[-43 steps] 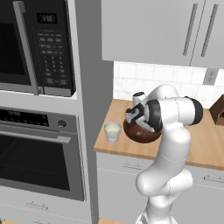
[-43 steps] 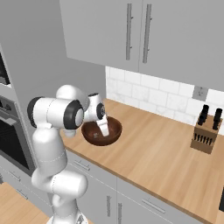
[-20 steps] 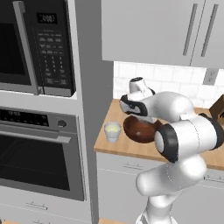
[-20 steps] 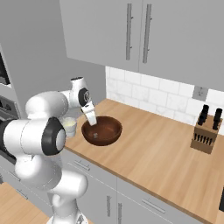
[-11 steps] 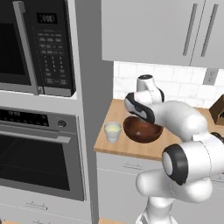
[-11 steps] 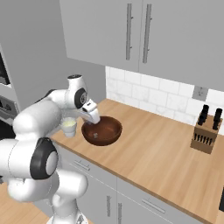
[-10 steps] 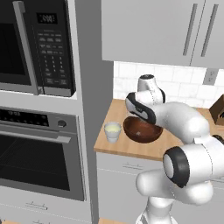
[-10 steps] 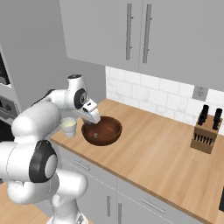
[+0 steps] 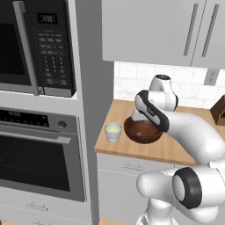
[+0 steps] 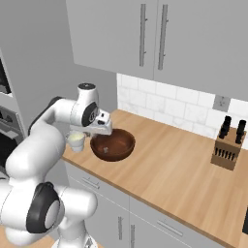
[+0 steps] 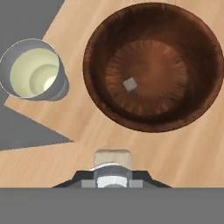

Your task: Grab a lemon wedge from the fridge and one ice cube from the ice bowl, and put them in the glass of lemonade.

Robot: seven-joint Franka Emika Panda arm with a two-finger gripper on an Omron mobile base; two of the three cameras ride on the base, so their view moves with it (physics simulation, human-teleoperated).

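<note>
The ice bowl (image 11: 153, 26), wide and dark brown, sits on the wooden counter with one small pale ice cube (image 11: 129, 84) on its bottom. To its left stands the glass of lemonade (image 11: 30, 70) with pale yellow liquid. My gripper (image 11: 113, 168) hangs above the counter just in front of the bowl's near rim, shut on a pale ice cube (image 11: 113, 156). From the base, my gripper (image 10: 100, 130) is over the bowl's back-left rim. The lemon wedge and the fridge are out of view.
A black oven and microwave column (image 9: 35, 132) stands left of the counter (image 9: 145, 151). A knife block (image 10: 225, 147) is at the counter's far right by the tiled wall. Grey upper cabinets (image 10: 160, 38) hang overhead.
My gripper has come up out of the bowl with an ice cube and the arm has swung round behind it. Over the last half second it has moved clearly to the right in the left base view.
</note>
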